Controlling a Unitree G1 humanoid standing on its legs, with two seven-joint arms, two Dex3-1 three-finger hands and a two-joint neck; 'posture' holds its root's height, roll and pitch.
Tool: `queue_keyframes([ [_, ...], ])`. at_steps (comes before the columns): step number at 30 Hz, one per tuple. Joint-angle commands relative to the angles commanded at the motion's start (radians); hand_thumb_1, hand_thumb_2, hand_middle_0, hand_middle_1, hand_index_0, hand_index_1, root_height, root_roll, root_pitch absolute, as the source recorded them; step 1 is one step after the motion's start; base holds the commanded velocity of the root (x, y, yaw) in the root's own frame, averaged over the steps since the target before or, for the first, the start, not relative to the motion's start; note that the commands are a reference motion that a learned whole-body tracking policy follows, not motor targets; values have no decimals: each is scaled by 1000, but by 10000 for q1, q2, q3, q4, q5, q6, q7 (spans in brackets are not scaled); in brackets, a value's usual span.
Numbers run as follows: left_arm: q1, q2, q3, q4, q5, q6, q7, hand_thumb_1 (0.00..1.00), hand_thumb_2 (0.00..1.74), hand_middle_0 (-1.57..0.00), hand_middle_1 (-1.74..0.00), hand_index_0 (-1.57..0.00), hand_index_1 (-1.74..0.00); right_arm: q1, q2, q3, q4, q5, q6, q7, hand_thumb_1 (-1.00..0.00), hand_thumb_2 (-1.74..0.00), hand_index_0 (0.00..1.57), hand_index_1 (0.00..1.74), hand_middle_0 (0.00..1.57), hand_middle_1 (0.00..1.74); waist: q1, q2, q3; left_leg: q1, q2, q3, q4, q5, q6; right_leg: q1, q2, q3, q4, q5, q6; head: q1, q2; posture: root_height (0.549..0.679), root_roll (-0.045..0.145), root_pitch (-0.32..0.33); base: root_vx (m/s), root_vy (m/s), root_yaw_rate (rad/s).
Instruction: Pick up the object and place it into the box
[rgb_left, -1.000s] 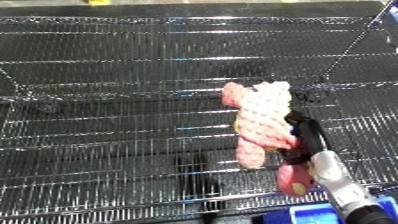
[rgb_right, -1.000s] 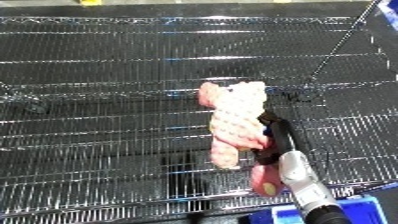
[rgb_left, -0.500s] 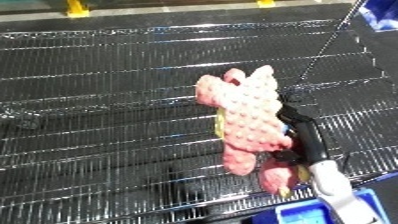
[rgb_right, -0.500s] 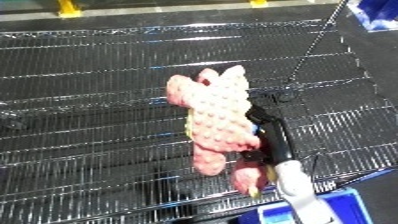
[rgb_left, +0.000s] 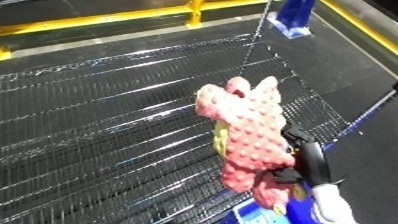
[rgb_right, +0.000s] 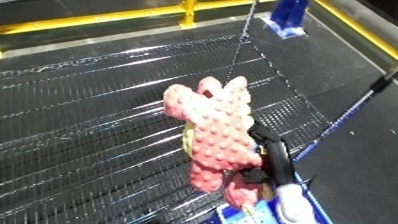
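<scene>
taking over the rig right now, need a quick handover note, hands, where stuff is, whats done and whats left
Right hand: shut on the pink bumpy toy, gripping it along its right side.
Left hand: not in view.
The toy is held up in front of the black wire mesh shelving, with a yellowish part showing at its left edge.
The bin: only a blue edge shows at the bottom of the view beside the forearm; I cannot tell if that is it.
Done: the toy is picked up.
Left: carry it to the bin and release it inside.
</scene>
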Motion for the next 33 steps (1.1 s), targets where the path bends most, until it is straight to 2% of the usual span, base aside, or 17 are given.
queue_keyframes([
  [6, -43, -75, -85, 204, 168, 125, -24, 1000, 1740, -1570, -1740, -1570, -1740, 1084, 795, -998, 52, 213, -268, -332, -900, -1566, 1413, 1566, 1413, 1566, -595, -88, -145, 284, 86, 192, 127, -166, 0, 231, 81, 165, -146, 65, -39, 567, -1097, 623, 63, -226, 12, 24, -161],
  [7, -71, -80, -114, 244, 188, 132, -27, 1000, 1740, -1570, -1740, -1570, -1740, 1221, 892, -1133, 87, 251, -305, -385, -900, -1566, 1413, 1566, 1413, 1566, -703, -102, -172, 319, 100, 217, 153, -189, -2, 261, 101, 194, -174, 81, -48, 698, -1463, 623, 64, -228, 8, 27, -175],
  [12, -237, -101, -294, 436, 184, 115, 24, 1000, 1740, -1570, -1740, -1570, -1740, 1642, 1307, -1729, 594, 732, -560, -695, -900, -1566, 1413, 1566, 1413, 1566, -1152, -162, -277, 474, 151, 341, 270, -285, -8, 384, 203, 323, -262, 160, -102, 1127, -1725, 625, 69, -237, 11, 22, -147],
  [20, -457, -2, -586, 609, 223, 1, -48, 1000, 1740, -1570, -1740, -1570, -1740, 1807, 1445, -2265, 2094, 1394, -793, -1034, -900, -1566, 1413, 1566, 1413, 1566, -1688, -122, -384, 545, 182, 509, 365, -368, -49, 340, 278, 520, -340, 270, -147, 1154, -2337, 627, 80, -238, 2, 23, -108],
  [26, -591, 114, -756, 707, 202, -214, -93, 1000, 1740, -1570, -1740, -1570, -1740, 1328, 1292, -2570, 3710, 2542, -1209, -1208, -600, -1044, 942, 1044, 942, 1044, -1829, 31, -442, 535, 140, 635, 324, -364, -97, 297, 266, 587, -464, 349, -152, 1364, -2548, 629, 88, -231, -6, 21, -52],
  [33, -606, 266, -813, 676, 319, -342, -162, 1000, 1740, -1570, -1740, -1570, -1740, 1164, 889, -2675, 5158, 2864, -1144, -1174, -250, -435, 393, 435, 393, 435, -1807, 137, -529, 532, 128, 679, 185, -317, -132, 302, 262, 570, -615, 353, -151, 1401, -2664, 632, 91, -220, 1, 2, -9],
])
